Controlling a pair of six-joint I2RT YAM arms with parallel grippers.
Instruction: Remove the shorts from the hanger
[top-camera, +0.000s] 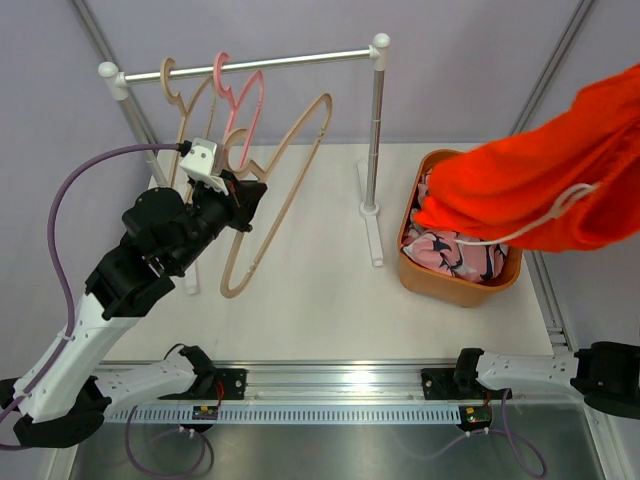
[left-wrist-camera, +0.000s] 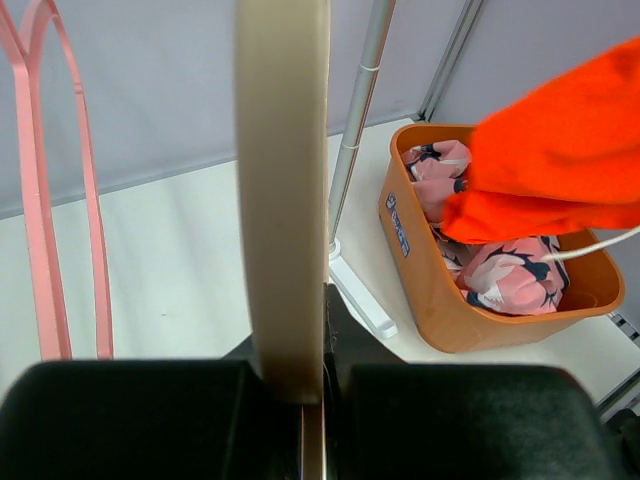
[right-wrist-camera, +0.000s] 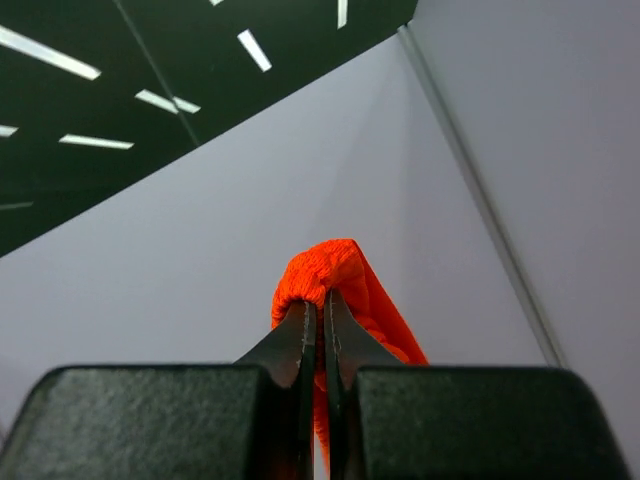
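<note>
The bright orange shorts (top-camera: 540, 185) hang in the air at the right, above the orange basket (top-camera: 432, 283). My right gripper (right-wrist-camera: 320, 312) is shut on a fold of their fabric (right-wrist-camera: 345, 268); the gripper itself is outside the top view. The pink patterned shorts (top-camera: 455, 255) lie in the basket. My left gripper (top-camera: 243, 196) is shut on the bare beige hanger (top-camera: 290, 190), whose bar (left-wrist-camera: 282, 200) stands clamped between the jaws (left-wrist-camera: 300, 395). The left wrist view also shows the orange shorts (left-wrist-camera: 560, 170) over the basket (left-wrist-camera: 430, 290).
A white clothes rack with a metal rail (top-camera: 260, 65) and an upright pole (top-camera: 375, 130) stands at the back. A bare pink hanger (top-camera: 245, 100) and a tan hanger (top-camera: 180, 105) hang on the rail. The rack's white foot (top-camera: 372, 230) lies beside the basket.
</note>
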